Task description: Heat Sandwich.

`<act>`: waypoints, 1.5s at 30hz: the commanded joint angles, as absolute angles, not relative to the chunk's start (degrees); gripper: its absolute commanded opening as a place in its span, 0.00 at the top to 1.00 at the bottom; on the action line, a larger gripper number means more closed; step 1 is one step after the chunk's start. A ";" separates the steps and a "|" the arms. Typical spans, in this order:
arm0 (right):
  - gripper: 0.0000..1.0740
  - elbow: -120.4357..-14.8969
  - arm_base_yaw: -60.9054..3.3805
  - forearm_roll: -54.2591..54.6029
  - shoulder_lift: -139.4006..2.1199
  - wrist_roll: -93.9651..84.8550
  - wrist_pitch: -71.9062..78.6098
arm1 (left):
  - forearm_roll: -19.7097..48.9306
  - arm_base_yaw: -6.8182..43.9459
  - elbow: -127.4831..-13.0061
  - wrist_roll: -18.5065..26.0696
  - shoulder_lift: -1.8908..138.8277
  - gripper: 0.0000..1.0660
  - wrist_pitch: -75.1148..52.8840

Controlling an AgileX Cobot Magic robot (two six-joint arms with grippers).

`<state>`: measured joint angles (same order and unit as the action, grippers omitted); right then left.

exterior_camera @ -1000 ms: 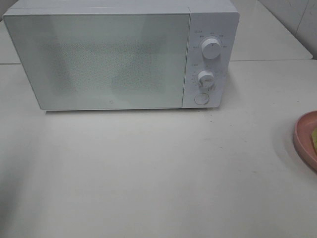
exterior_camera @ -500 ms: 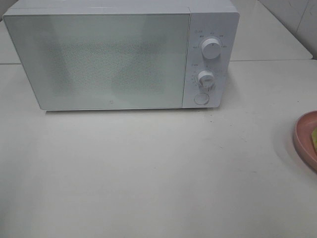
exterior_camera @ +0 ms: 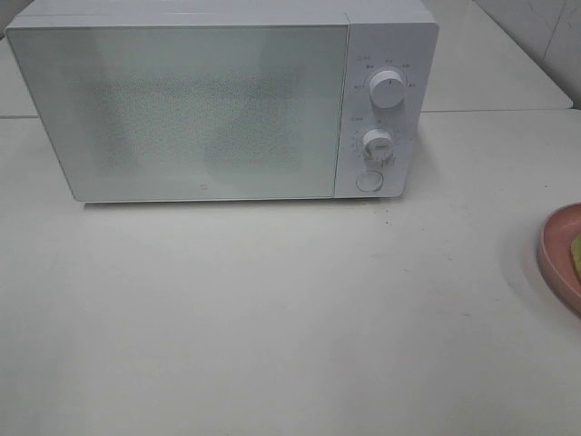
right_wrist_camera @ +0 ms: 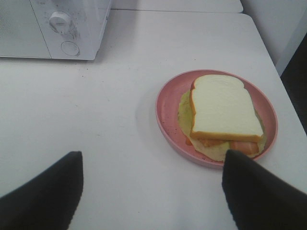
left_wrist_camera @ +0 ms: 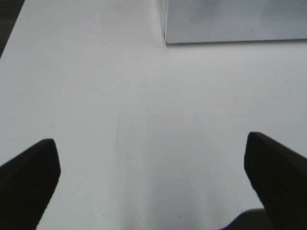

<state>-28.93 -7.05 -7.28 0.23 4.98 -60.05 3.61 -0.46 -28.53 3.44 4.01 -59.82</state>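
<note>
The sandwich (right_wrist_camera: 224,109), pale bread with tan crust and a yellowish layer below, lies on a round pink plate (right_wrist_camera: 168,109) on the white table. In the high view only the plate's edge (exterior_camera: 556,256) shows at the far right. The white microwave (exterior_camera: 182,100) stands at the back with its door shut; it also shows in the right wrist view (right_wrist_camera: 53,28) and the left wrist view (left_wrist_camera: 235,21). My right gripper (right_wrist_camera: 151,191) is open and empty, short of the plate. My left gripper (left_wrist_camera: 151,184) is open and empty over bare table, short of the microwave's corner.
The microwave has two knobs (exterior_camera: 386,91) and a round button (exterior_camera: 368,181) on its right panel. The table's right edge (right_wrist_camera: 288,110) runs close past the plate. A seam between tabletops (exterior_camera: 499,111) runs behind the microwave.
</note>
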 commanded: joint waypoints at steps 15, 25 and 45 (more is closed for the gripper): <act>0.29 -28.88 -6.65 -7.05 1.72 4.64 -59.42 | 3.90 -0.52 -28.36 3.50 -1.78 0.05 -58.90; 0.29 -28.88 -6.65 -7.05 1.72 4.64 -59.42 | 3.90 -0.52 -28.36 3.50 -1.78 0.05 -58.90; 0.29 -28.88 -6.65 -7.05 1.72 4.64 -59.42 | 3.90 -0.52 -28.36 3.50 -1.78 0.05 -58.90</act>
